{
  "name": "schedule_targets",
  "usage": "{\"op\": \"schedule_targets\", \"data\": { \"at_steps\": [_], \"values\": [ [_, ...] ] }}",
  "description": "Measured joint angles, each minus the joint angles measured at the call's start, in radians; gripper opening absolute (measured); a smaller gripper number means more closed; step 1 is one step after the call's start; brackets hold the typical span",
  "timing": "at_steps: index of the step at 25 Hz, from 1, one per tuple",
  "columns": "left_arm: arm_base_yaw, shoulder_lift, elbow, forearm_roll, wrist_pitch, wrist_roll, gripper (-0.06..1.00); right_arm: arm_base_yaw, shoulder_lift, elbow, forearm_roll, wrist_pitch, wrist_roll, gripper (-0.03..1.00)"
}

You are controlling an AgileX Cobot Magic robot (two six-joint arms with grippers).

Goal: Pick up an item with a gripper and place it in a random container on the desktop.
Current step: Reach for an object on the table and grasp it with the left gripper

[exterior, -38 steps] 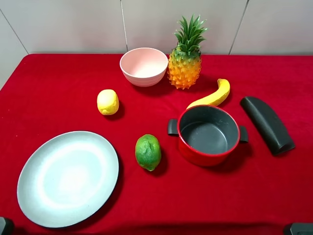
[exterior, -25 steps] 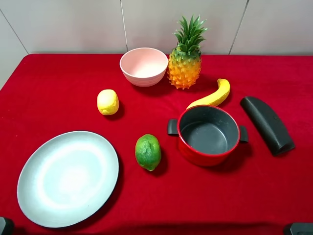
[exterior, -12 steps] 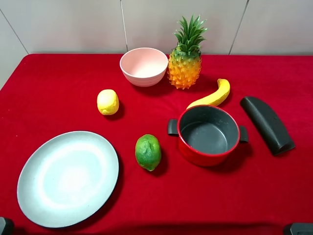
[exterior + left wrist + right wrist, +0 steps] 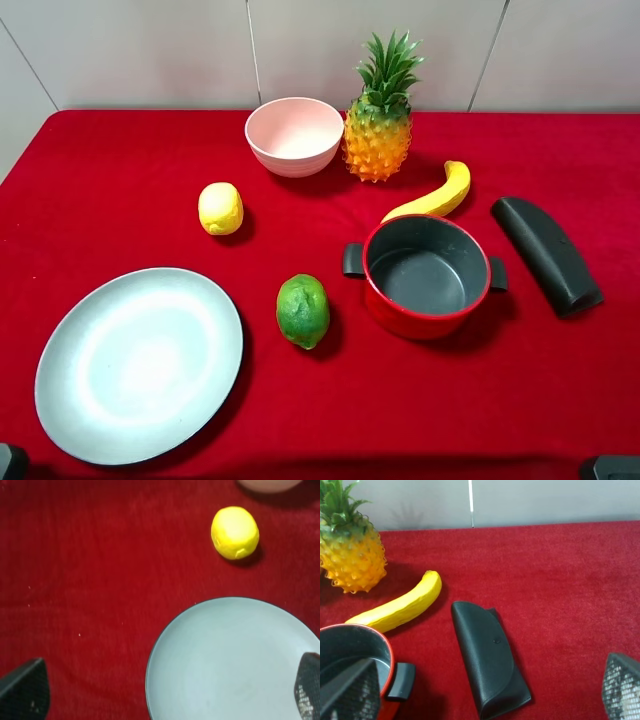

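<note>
The yellow lemon (image 4: 220, 208) lies on the red cloth desktop (image 4: 120, 170) at the left, behind the plate; it also shows in the left wrist view (image 4: 235, 532). The red pot (image 4: 425, 276) with a dark grey inside and black handles stands right of centre, empty; its rim shows in the right wrist view (image 4: 355, 652). My left gripper (image 4: 165, 692) is open and empty, high at the front left over the plate's near side, well short of the lemon. My right gripper (image 4: 485, 692) is open and empty at the front right, apart from the pot.
A grey-white plate (image 4: 140, 363) lies front left. A green fruit (image 4: 303, 310) lies between plate and pot. A pink bowl (image 4: 294, 135), a pineapple (image 4: 379, 120) and a banana (image 4: 432, 196) are at the back. A black case (image 4: 545, 254) lies right of the pot.
</note>
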Motion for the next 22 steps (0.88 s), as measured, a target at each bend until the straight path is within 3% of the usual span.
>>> {"op": "schedule_targets", "data": {
  "at_steps": [22],
  "values": [
    [0.000, 0.737, -0.243, -0.050, -0.070, 0.090, 0.93, 0.000, 0.000, 0.000, 0.000, 0.000, 0.000, 0.69]
  ]
}}
